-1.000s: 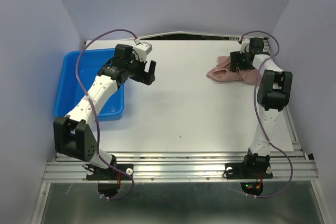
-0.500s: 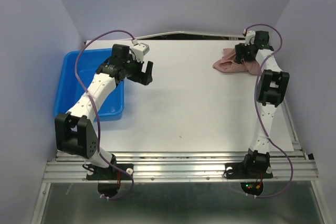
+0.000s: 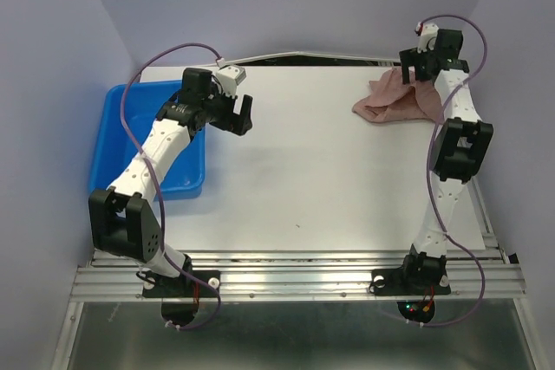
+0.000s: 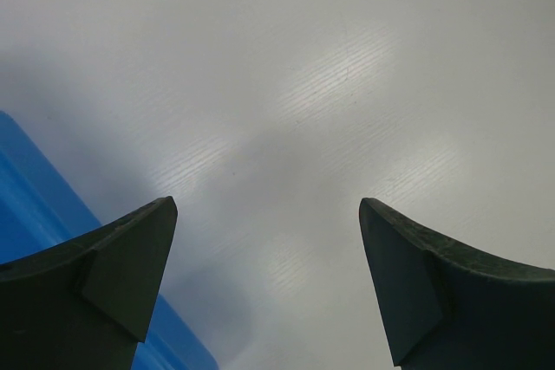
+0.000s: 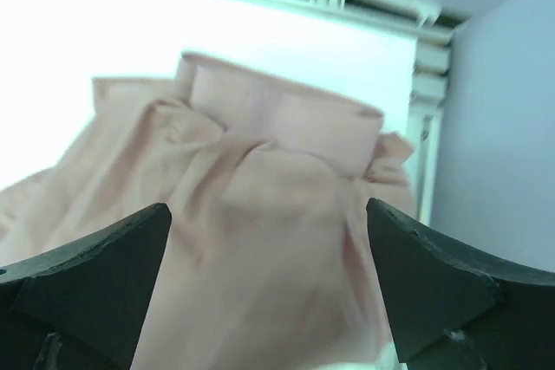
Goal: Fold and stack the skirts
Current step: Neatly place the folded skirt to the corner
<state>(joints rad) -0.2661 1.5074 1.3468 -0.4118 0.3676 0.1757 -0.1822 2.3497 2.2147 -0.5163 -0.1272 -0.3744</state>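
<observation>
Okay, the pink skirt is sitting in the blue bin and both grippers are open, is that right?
No. The skirt lies bunched on the table at the far right, not in the blue bin, as the top view shows. The left gripper and right gripper are indeed open.

One skirt is in view, a soft cloth of dusty mauve-pink. It lies unfolded in a crumpled heap at the far right corner of the tabletop, close to the far edge. The heap narrows to a pointed corner on its left side and is broader toward the middle and right. In the right wrist view the skirt shows a flat waistband along its top, with gathered folds fanning down below it. The cloth is blurred there.
</observation>
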